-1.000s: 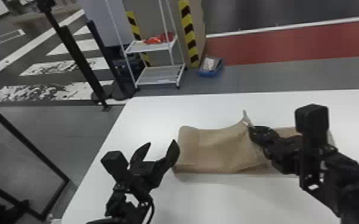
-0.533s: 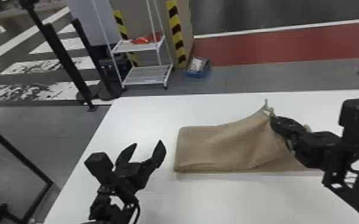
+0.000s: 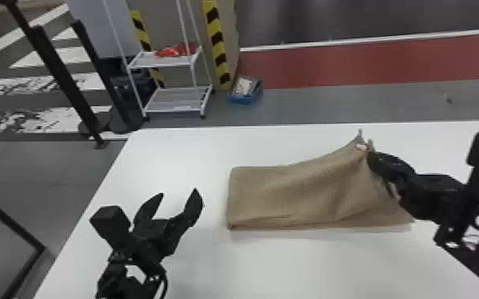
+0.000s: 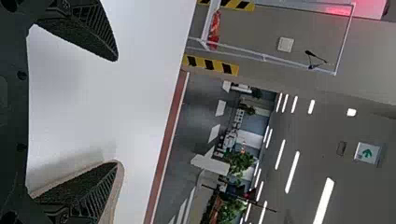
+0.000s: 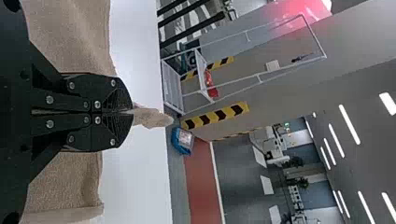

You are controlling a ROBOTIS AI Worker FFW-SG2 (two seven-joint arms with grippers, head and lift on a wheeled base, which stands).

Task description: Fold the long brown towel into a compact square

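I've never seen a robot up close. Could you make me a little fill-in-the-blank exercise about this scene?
1. The towel lies on a table whose top is coloured ____.
2. The robot's ____ gripper pinches part of the towel.
3. The fingers of the left gripper are ____, with nothing between them.

Missing words: white; right; open

a white rack (image 3: 178,107) stands behind the table (image 3: 282,262).

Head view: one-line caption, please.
Right end effector pinches the raised far edge of the brown towel on a white table.
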